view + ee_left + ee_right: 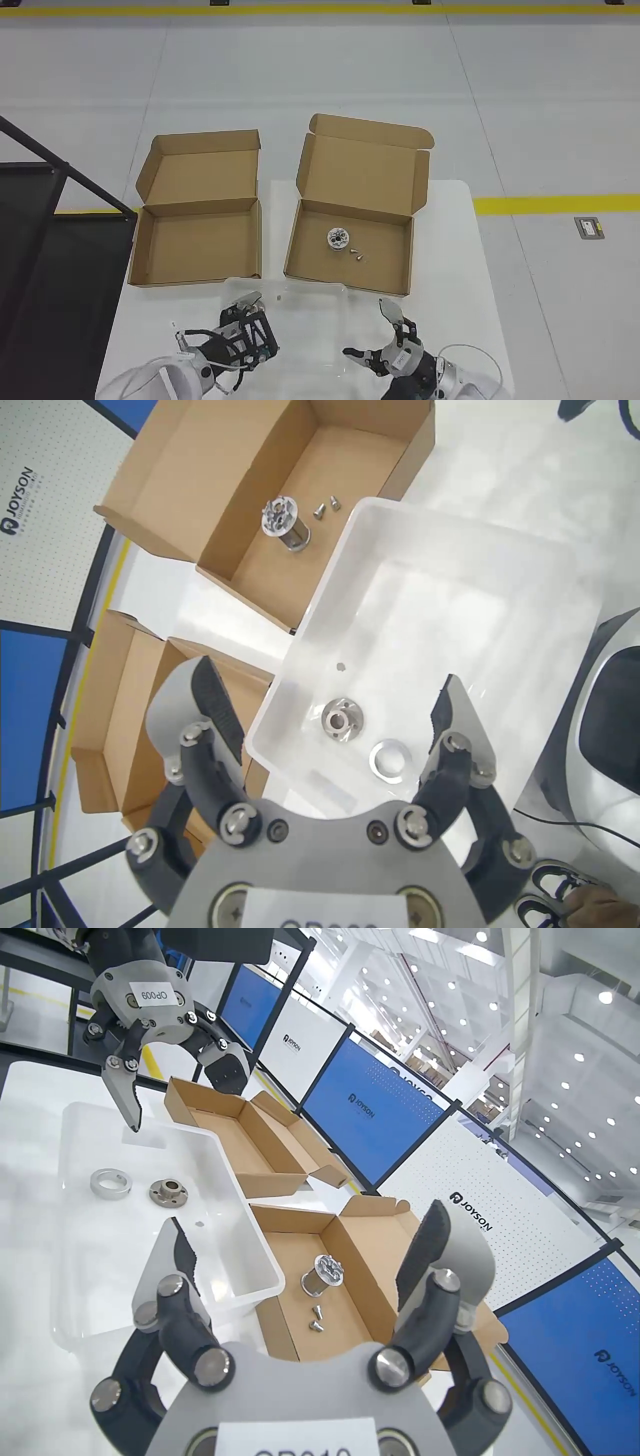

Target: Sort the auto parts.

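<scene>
A clear white tray [320,590] lies at the table's near edge and holds a flanged metal hub [342,720], a metal ring [390,760] and a tiny grey speck [341,666]. My left gripper [327,674] hangs open well above the hub and ring, with nothing between its fingers. My right gripper [306,1215] is open and empty beside the tray's other end, near the right cardboard box [360,1288]. That box holds a ribbed metal cylinder [322,1275] and two small screws [316,1312]. In the top view the left gripper [245,335] and right gripper [385,335] flank the tray.
The left cardboard box [195,245] stands open with a bare floor, beside the right box [385,245], both behind the tray with lids folded back. A black frame [40,250] borders the table's left side. The white table [450,300] ends close right of the right box.
</scene>
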Controlling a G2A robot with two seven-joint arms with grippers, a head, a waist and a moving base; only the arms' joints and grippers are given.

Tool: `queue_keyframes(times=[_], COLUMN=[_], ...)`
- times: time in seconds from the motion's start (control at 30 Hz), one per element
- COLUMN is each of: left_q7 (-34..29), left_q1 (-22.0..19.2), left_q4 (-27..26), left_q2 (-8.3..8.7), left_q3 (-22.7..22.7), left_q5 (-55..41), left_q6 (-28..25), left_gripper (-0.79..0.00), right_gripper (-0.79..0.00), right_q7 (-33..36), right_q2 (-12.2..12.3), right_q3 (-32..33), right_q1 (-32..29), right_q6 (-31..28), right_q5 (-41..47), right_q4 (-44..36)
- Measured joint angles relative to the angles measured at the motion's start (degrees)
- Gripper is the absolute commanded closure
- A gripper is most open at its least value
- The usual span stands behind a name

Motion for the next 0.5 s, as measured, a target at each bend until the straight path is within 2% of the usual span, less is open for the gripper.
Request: queue_keyframes(times=[0.13, 0.2, 0.5], left_q7=[-5.2, -7.5, -20.3], left_q1=[0.2, -0.2, -4.2], left_q4=[0.2, 0.3, 3.0], left_q2=[0.02, 0.00, -0.44], left_q3=[2.0, 2.9, 4.5], left_q5=[5.1, 5.2, -1.3], left_q6=[1.4, 0.2, -3.4], left_gripper=[-0.785, -0.785, -0.785], right_gripper=[-0.785, -0.785, -0.785], right_q7=[0.0, 0.0, 0.0], right_q2=[0.0, 0.0, 0.0], right_q3=[0.0, 0.0, 0.0], right_q1=[0.0, 0.0, 0.0], right_q6=[0.0, 0.0, 0.0], right_q5=[0.0, 0.0, 0.0], right_q4=[0.0, 0.0, 0.0])
